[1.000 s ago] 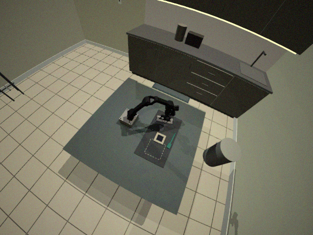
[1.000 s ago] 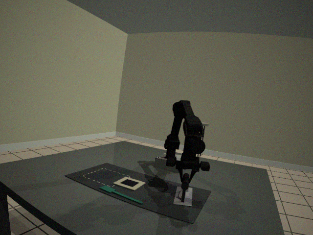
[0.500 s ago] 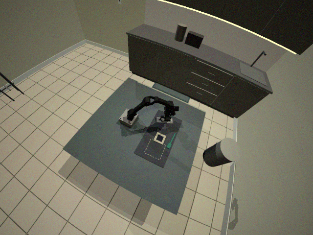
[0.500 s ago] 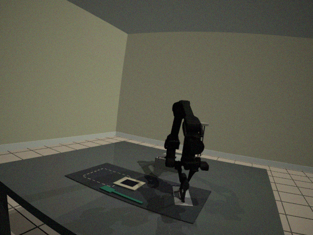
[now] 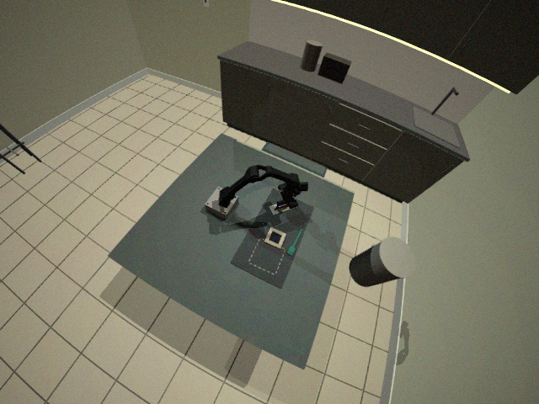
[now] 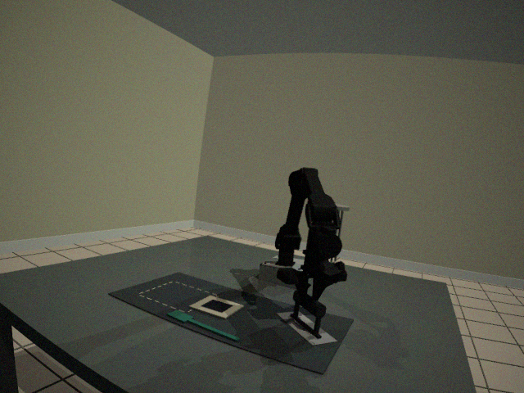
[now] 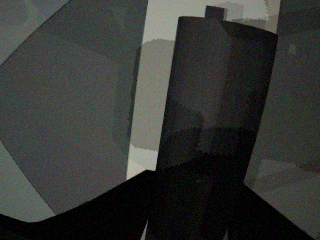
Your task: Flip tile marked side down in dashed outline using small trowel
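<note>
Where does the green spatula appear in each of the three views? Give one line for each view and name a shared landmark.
Top: the green spatula lies right of centre, beside the tile, on the mat.
Exterior: lower left of centre, in front of the tile.
Wrist: not in it; the claw is shut on a dark cylinder.
Shared landmark: the pale pad under the claw.
</note>
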Controlling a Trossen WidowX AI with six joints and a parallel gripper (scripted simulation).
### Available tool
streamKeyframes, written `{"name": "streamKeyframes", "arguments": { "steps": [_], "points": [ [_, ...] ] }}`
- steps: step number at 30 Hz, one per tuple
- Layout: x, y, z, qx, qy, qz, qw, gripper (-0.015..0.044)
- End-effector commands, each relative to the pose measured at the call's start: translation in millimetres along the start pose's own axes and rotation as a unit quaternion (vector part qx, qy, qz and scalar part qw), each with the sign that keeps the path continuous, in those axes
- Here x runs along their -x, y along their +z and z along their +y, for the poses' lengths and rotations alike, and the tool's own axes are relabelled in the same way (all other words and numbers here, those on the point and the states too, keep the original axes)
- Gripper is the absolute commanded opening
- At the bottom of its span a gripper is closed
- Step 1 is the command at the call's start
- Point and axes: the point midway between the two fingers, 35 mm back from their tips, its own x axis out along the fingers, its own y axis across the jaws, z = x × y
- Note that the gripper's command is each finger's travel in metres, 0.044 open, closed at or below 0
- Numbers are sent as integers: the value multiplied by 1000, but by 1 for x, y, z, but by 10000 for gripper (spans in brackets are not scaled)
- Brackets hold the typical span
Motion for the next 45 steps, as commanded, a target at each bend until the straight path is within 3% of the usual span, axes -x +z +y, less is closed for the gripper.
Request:
{"name": "streamKeyframes", "arguments": {
  "steps": [1, 16, 22, 28, 45],
  "points": [
    [-1, 0, 0, 64, 0, 1, 998, 130],
    [-1, 0, 0, 283, 1, 1, 959, 130],
    [-1, 0, 0, 292, 1, 1, 956, 130],
    [-1, 0, 0, 292, 1, 1, 956, 270],
    [-1, 0, 0, 292, 1, 1, 956, 270]
  ]
}}
